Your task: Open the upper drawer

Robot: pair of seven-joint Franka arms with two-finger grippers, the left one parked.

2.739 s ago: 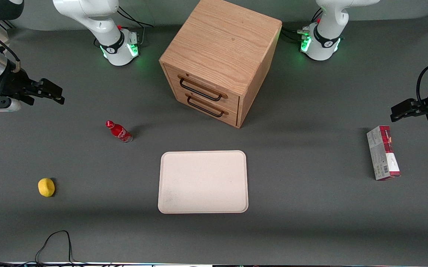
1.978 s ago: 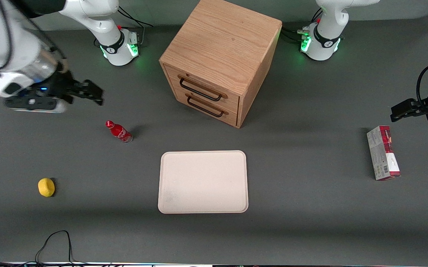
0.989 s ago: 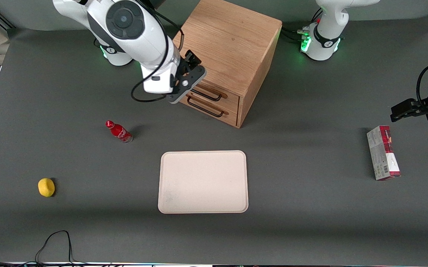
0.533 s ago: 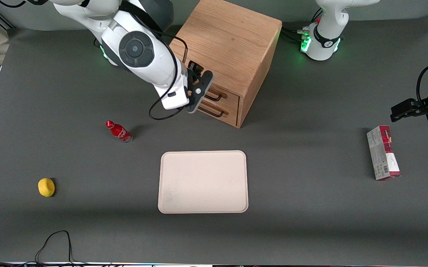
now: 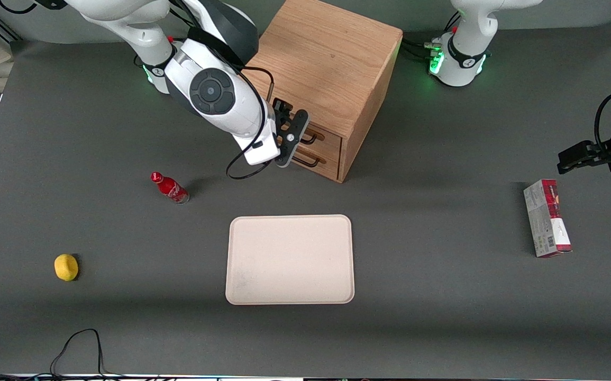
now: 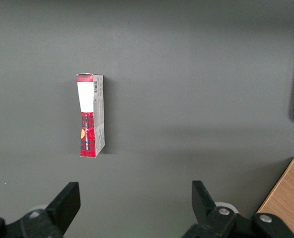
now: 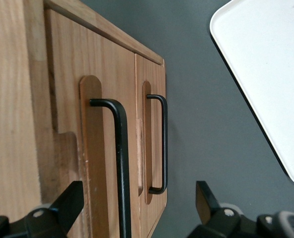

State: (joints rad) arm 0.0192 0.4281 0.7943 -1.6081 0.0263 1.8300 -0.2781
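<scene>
The oak cabinet stands at the back middle of the table. Its upper drawer is shut flush, as is the lower drawer. My right gripper is open and empty, right in front of the drawer fronts. In the right wrist view the upper drawer shows close up. Its black wire handle runs between my two spread fingers, untouched by either. The gripper is centred near that handle. The lower drawer's handle lies a little to one side, also between the fingers.
A cream tray lies nearer the camera than the cabinet, also in the right wrist view. A red bottle and a yellow fruit lie toward the working arm's end. A red and white box lies toward the parked arm's end.
My gripper has swung in from the working arm's end of the table to the drawer fronts. In the last half second it slid a little farther along them.
</scene>
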